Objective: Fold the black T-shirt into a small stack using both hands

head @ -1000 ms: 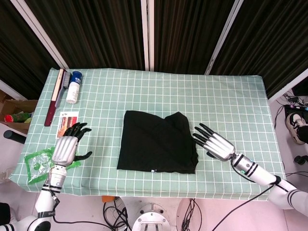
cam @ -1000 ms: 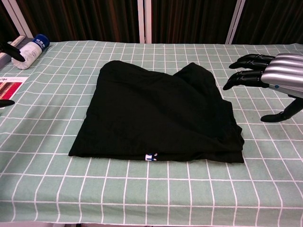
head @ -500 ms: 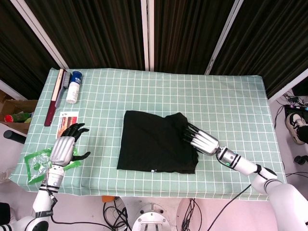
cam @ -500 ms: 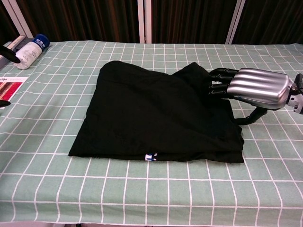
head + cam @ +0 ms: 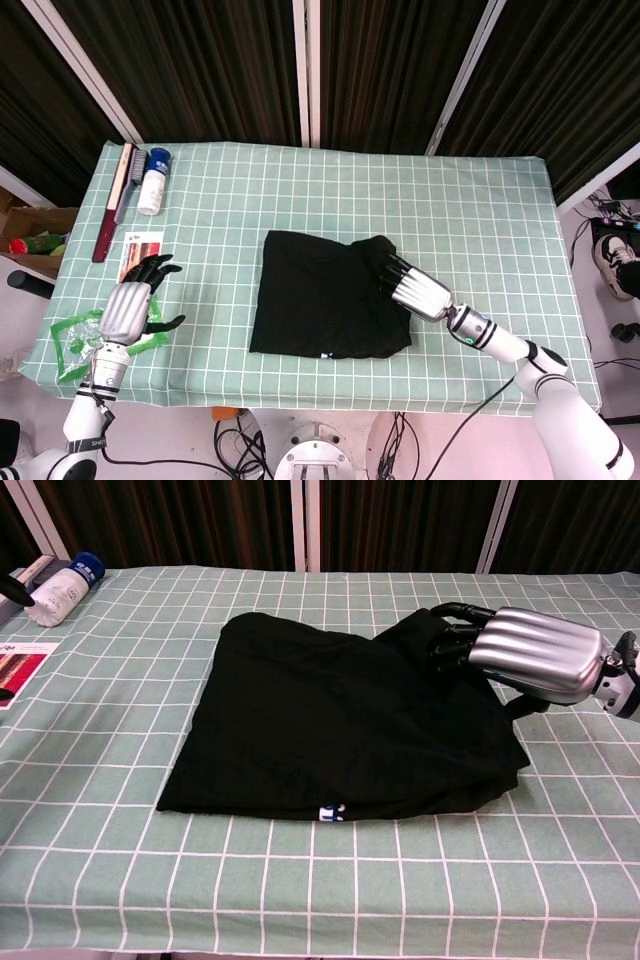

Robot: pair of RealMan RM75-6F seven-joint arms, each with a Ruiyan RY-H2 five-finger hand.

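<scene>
Lying folded at the centre of the green-checked bench [image 5: 480, 210], the black T-shirt [image 5: 325, 295] has the right hand [image 5: 415, 288] pinching its right edge, while the left hand [image 5: 130, 306] hovers at lower left, fingers loosely spread, holding nothing.

Right hand [image 5: 530, 660] apparently gripped T-shirt [image 5: 340, 720] edge
</scene>
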